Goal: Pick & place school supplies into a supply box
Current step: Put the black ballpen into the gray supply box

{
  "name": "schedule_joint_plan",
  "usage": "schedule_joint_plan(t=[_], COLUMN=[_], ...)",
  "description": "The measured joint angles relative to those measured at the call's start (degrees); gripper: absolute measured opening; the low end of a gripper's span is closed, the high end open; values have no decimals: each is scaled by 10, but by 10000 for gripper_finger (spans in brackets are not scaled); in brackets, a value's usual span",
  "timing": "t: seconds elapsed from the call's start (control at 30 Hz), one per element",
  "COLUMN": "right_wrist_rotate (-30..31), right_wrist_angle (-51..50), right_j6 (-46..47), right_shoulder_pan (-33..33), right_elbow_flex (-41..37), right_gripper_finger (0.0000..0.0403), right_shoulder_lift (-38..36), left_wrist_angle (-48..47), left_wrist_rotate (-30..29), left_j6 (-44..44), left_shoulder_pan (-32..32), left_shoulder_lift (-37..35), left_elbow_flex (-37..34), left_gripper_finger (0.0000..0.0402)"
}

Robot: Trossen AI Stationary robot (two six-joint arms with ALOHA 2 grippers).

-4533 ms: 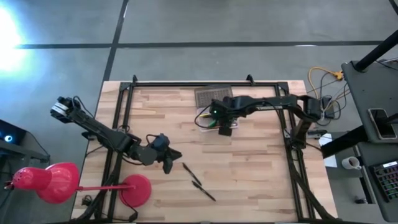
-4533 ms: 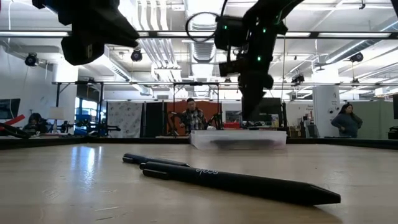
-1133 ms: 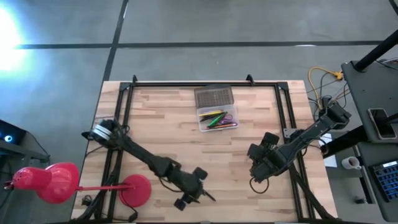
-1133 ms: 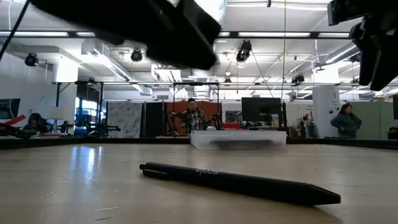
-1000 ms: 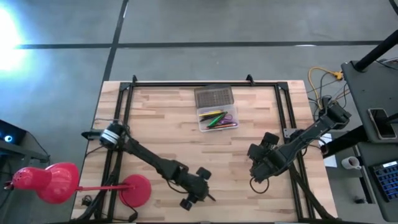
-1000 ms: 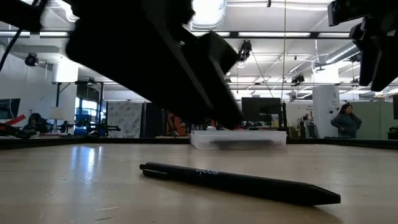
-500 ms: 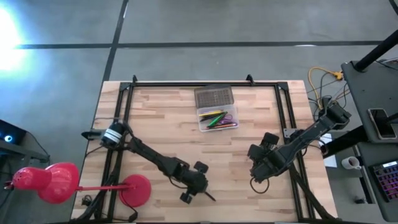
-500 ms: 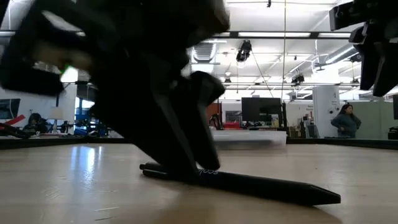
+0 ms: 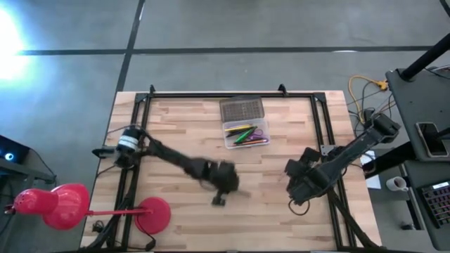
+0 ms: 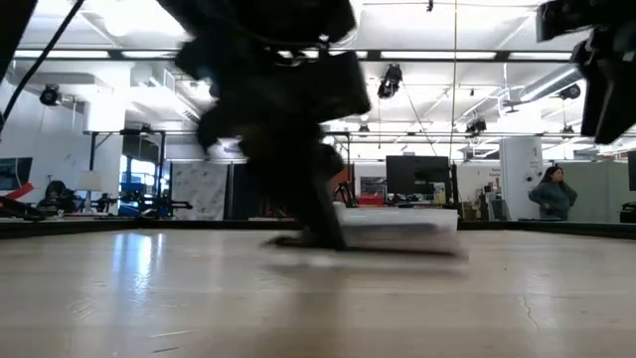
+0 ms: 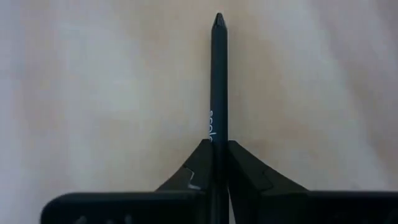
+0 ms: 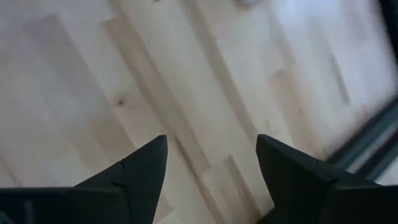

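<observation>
Well short of the supply box (image 9: 244, 124), left gripper (image 9: 221, 195) now carries the dark pen (image 11: 218, 81) pinched off the table; right gripper (image 12: 211, 165) spread, idle; last loose item.

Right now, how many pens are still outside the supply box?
1. A dark pen is clamped in the left claw, above the table's middle. None lies loose on the table, though the arms could hide something.

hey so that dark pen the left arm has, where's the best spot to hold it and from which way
Hold it on the barrel, squeezed across its thin width, as the left gripper holds the dark pen now. The pen is long and thin and sticks out past the fingertips, so closing across it from either side holds best.
</observation>
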Motion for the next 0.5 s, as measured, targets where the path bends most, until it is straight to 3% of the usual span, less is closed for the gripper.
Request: schedule_joint_plan(t=[0.2,0.5], right_wrist_rotate=[37,40], right_wrist_angle=[-85,-107], right_j6=[119,157], right_shoulder_pan=[23,25], right_elbow_flex=[-1,-8], right_gripper_finger=[227,226], right_shoulder_lift=[-61,-92], left_wrist_angle=[-31,-121], left_wrist_rotate=[-45,-62], left_j6=[19,69], left_shoulder_pan=[103,249], left_shoulder_lift=[-55,-3], left_elbow_flex=[108,256], left_gripper_finger=[10,10])
